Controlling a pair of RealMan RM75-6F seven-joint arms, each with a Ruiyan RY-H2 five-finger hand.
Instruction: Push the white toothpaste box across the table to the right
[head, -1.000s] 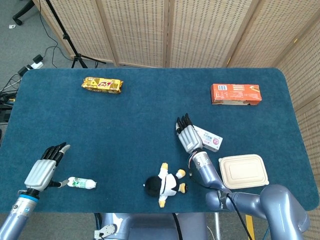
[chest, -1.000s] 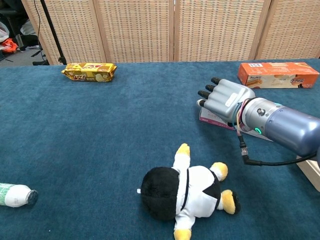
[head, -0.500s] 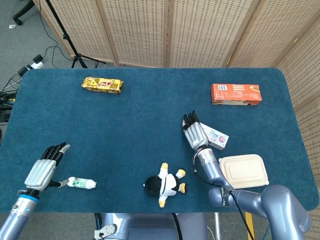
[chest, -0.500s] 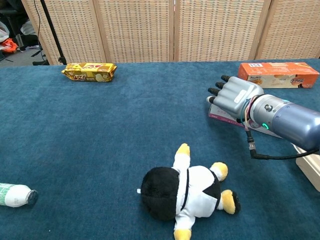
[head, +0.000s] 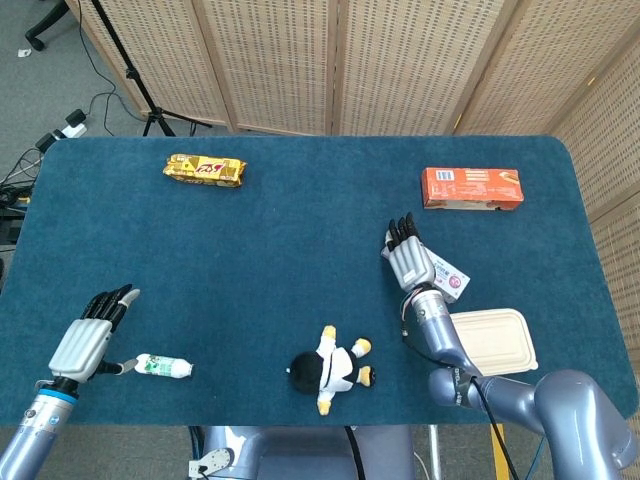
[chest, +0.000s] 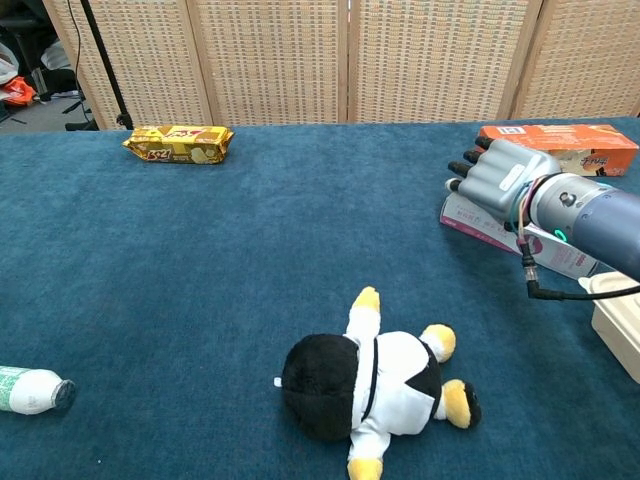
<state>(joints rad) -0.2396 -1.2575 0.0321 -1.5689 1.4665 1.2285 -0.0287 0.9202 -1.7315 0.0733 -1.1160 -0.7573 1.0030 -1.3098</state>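
Woven screens back a table (head: 300, 240) covered in blue cloth.

Right hand (head: 405, 255): flat, fingers extended close together, holding nothing. It lies against the left side of the box (head: 449, 277), touching it. Chest view shows the hand's back over the box's far-left end; the exact contact face is hidden by the hand.

Box: white, lying flat and skewed, in the right half of the table, about midway between the near and far edges. A beige tray (head: 487, 342) sits just beside its near-right end; I cannot tell whether they touch. An orange carton (head: 471, 187) lies apart from it, toward the far right corner.

Left hand (head: 90, 335): fingers loosely extended, holding nothing, near the near-left corner. A small bottle (head: 163, 367) lies just beside it, apart from the fingers.

Other items: a snack pack (head: 204, 170) toward the far left corner; a penguin toy (head: 329, 370) at the near edge, centre.

Judgement: push under way; table remains to the right of the box.

Risks:
- Contact is near one end of the box, so it may pivot instead of sliding, and the hand could slip off.
- The tray is close on the near-right; a push angled toward the near edge would jam the box on it or shove it along.
- The cloth may drag, tipping or stalling the light box.
- Overshoot would send the box off the right edge.
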